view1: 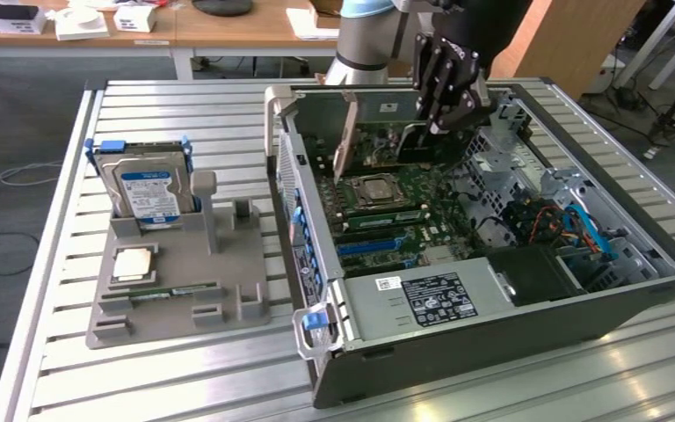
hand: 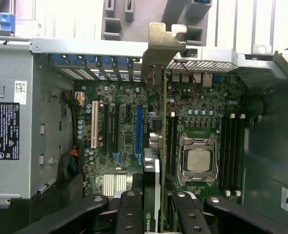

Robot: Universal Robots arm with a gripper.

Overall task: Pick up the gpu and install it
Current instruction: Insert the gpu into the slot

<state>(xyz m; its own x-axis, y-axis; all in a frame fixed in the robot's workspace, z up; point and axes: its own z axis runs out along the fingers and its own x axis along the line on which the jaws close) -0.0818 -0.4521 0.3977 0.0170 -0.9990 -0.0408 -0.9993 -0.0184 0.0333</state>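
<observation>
The gpu (view1: 387,123), a thin flat rectangular card with a black cooler on one face and a brownish board on the other, stands on edge inside the open black-and-silver tower case (view1: 513,347). It is high over the green motherboard (view1: 414,224). The black multi-link gripper (view1: 438,123) reaches down from about one o'clock of the card in the exterior view, and its fingers are clamped on the card's two faces.

The square metal CPU socket (view1: 375,187) lies at about seven o'clock of the card in the exterior view, and the silver labelled power supply (view1: 431,303) sits further off at about six o'clock. At nine o'clock of the case, close beside it, a grey plastic holder tray (view1: 162,309) carries a silver hard drive with a blue label (view1: 150,189) and a narrow green RAM stick (view1: 179,290). Everything rests on a slatted aluminium table (view1: 138,387).

By my reading the pick-up is done and the install is under way, with the card inside the case and lined up over the slots. Its lower edge is not yet seated, and the grip is not released.

The wrist view gives the alignment. The card runs edge-on between the long blue slot (hand: 138,126) and the socket, and its brass-tinted end bracket (hand: 163,44) is still up clear of the case's rear wall. The exterior view adds the card's height and the tray.
</observation>
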